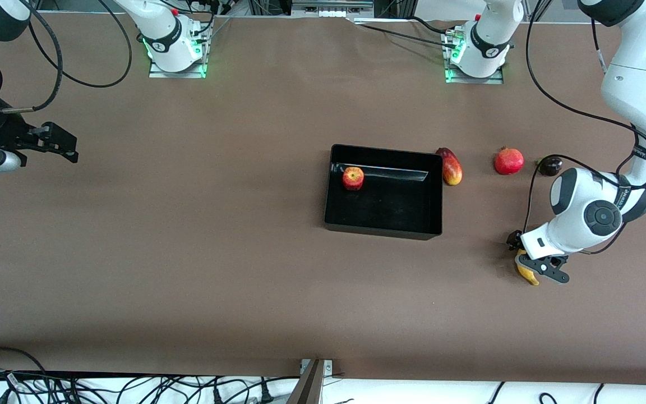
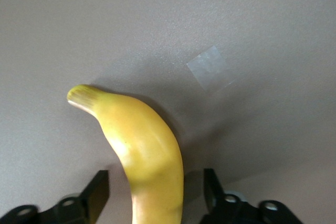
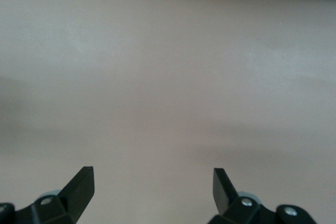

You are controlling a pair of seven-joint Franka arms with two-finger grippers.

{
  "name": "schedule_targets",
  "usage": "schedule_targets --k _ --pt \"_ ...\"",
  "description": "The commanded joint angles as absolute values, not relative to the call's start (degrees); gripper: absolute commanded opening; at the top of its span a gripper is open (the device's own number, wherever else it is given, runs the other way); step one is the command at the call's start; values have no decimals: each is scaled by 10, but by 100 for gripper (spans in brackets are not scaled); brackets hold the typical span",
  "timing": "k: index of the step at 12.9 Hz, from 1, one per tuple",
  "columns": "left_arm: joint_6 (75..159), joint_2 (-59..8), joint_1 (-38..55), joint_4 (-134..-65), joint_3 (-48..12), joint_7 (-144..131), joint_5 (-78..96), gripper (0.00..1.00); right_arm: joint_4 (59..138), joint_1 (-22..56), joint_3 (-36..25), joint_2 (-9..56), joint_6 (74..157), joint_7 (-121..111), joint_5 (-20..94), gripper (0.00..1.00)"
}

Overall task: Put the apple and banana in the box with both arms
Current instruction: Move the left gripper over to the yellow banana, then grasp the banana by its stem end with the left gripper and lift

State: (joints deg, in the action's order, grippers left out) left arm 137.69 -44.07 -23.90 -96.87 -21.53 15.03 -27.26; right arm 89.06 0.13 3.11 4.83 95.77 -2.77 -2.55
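Two fingers (image 2: pixel 97 192) of left gripper (image 2: pixel 156 195) straddling banana (image 2: pixel 144 153), gaps either side, not yet clamped, right gripper (image 3: pixel 153 190) waiting wide apart.

Colours on the brown table

The table (image 1: pixel 188 224) was plain brown, the box (image 1: pixel 382 227) black; the apple (image 1: pixel 353 178) red with yellow patches; the banana (image 2: pixel 147 150) all yellow, its tip greenish; both arms white with black bands and black grippers.
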Motion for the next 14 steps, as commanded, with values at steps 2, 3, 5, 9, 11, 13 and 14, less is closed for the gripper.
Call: schedule_targets --k 2,3,5,9,11,13,14 --pt "1373 -431 -241 -974 -219 148 -280 0 887 4 31 46 956 -30 -41 100" --pt "1355 -429 -241 -969 -221 147 -276 0 887 4 31 46 956 -30 -41 100" --pt "1277 -408 -237 -939 -246 139 -258 0 887 4 30 45 955 -30 -41 100" --pt "1034 -390 -229 -824 -339 81 -193 0 887 8 30 45 955 -29 -41 100" --pt "977 -390 -221 -802 -397 25 -185 0 887 8 30 44 955 -30 -41 100" --pt "961 -390 -178 -807 -434 -71 -183 0 887 7 31 44 955 -31 -41 100" --pt "959 -390 -156 -812 -439 -139 -181 0 886 8 31 44 955 -31 -41 100"
